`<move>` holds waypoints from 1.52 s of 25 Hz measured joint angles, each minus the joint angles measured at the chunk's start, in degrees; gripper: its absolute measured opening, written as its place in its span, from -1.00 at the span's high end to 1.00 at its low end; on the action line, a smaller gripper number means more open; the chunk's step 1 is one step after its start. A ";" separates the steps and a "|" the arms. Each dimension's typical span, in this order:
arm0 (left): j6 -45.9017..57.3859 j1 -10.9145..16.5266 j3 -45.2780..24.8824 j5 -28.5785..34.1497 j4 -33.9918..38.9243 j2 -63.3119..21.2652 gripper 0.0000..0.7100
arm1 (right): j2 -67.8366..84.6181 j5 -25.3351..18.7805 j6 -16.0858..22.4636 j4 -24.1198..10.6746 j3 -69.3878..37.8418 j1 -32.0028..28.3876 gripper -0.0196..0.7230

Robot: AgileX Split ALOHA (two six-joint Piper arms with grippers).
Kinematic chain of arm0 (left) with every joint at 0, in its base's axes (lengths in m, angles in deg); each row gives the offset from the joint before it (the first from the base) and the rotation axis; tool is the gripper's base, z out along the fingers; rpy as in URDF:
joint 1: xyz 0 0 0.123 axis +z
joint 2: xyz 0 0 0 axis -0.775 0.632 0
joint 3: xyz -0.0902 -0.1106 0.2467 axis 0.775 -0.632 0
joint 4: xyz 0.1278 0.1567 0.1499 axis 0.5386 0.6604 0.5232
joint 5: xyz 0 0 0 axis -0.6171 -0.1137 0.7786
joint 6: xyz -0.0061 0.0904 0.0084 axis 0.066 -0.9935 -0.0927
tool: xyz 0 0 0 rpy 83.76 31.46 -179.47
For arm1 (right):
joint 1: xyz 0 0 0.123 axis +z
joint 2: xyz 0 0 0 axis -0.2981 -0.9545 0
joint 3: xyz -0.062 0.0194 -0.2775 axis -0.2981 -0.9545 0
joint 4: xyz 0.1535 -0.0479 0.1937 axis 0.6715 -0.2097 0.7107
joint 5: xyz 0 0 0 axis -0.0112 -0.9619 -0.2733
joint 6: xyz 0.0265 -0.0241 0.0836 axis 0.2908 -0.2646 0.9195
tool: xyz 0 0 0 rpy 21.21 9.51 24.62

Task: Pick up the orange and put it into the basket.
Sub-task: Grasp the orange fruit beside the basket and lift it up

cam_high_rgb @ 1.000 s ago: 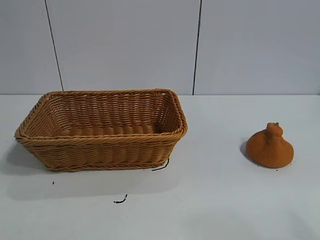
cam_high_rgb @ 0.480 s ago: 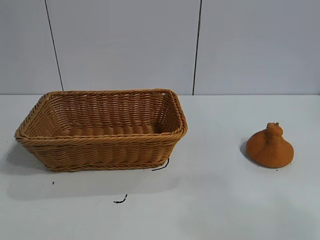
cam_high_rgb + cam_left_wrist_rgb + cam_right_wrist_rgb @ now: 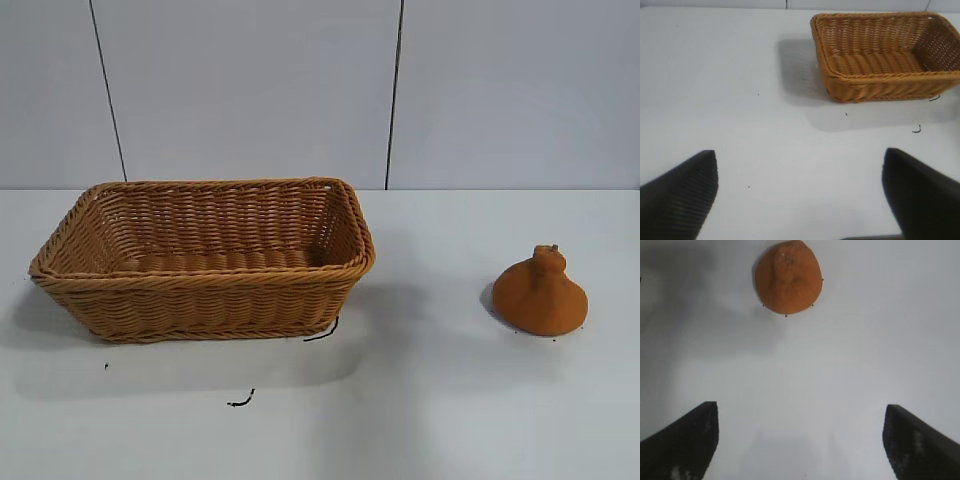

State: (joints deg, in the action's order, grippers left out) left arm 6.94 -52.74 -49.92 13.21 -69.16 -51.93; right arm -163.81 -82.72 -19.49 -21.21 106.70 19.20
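Right tool (image 3: 800, 440): I see only its two dark fingertips (image 3: 682, 442), spread wide with nothing between them; the rest is cut off at the frame edge. It hangs over bare white tabletop (image 3: 840, 365), well short of the orange.

Left tool (image 3: 800, 195): likewise two dark tips only, wide apart, gripping nothing, over open tabletop and well apart from the basket.

Neither arm appears in my exterior view.

Matte, dull orange-brown rounded orange (image 3: 539, 294) with a small knobby nub on top: resting on the tabletop at the right side, well apart from the basket, untouched.

Large rectangular tan-brown woven wicker basket (image 3: 200, 300), flared sides, braided rim: standing upright at the left. Near wall hides part of its floor.

Small dark curled scraps (image 3: 240, 401): on the tabletop before the basket; too small to identify.
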 joint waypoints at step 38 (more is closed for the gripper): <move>0.00 0.00 0.00 0.05 0.00 0.00 -0.80 | -44.73 5.36 -2.59 4.71 22.56 0.00 0.72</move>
State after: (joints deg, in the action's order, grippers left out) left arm 6.94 -52.74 -49.92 13.26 -69.16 -51.93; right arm -208.55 -77.36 -22.08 -16.51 129.25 19.20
